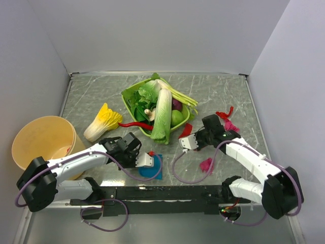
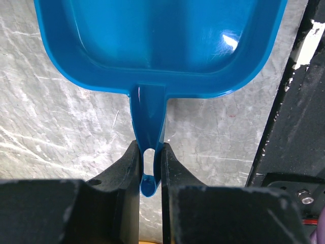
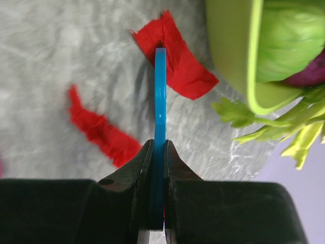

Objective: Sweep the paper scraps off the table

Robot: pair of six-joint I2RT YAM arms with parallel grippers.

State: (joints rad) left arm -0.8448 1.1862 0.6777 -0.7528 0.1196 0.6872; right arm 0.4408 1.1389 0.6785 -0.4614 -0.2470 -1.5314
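Right claw, paper scraps just ahead

Glossy smooth blue plastic for the dustpan and thin blue tool, matt rough-edged red paper scraps, smooth marble-veined grey surface.

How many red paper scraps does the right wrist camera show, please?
2: one red scrap lies at the tip of the flat blue tool, beside the green basket; the other lies left of the right gripper. More may sit out of frame.
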